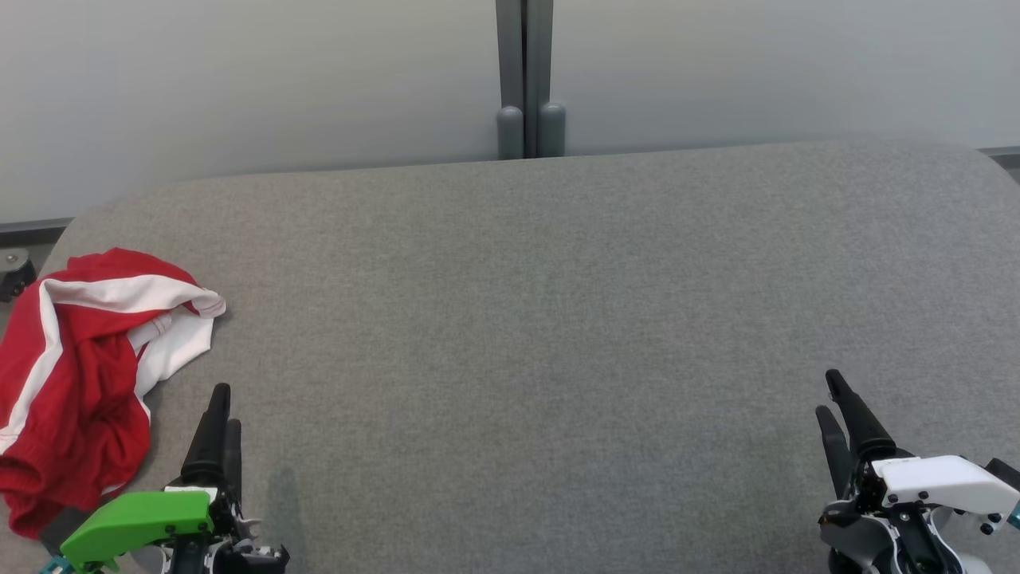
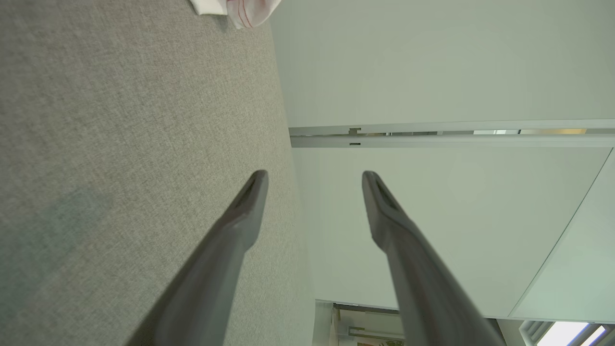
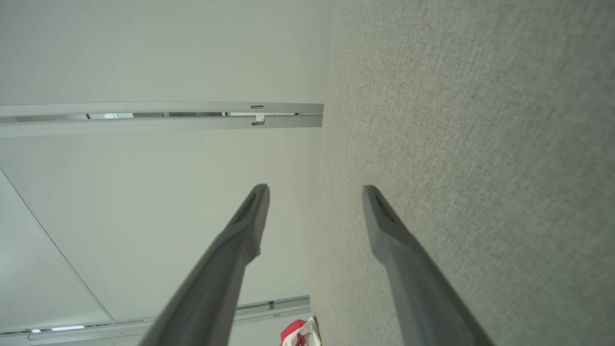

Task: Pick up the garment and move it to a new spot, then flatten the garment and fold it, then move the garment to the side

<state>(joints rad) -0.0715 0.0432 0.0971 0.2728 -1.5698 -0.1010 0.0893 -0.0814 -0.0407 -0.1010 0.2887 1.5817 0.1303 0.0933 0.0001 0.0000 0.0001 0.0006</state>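
Bunching softly on coarse grey woven surface [image 1: 558, 319]: red-white garment [image 1: 80, 383]

Left tool [image 1: 225, 406], right tool [image 1: 827, 392] both low, jaws wide apart, holding nothing.

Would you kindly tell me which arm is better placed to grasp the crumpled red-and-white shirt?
Left. The left tool, open, sits beside the crumpled red-and-white garment; the right tool is far across the grey fabric surface.

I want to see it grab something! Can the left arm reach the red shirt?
Probably yes. The red shirt lies crumpled on the grey surface just beside the left tool, which is open, and nothing sits between them.
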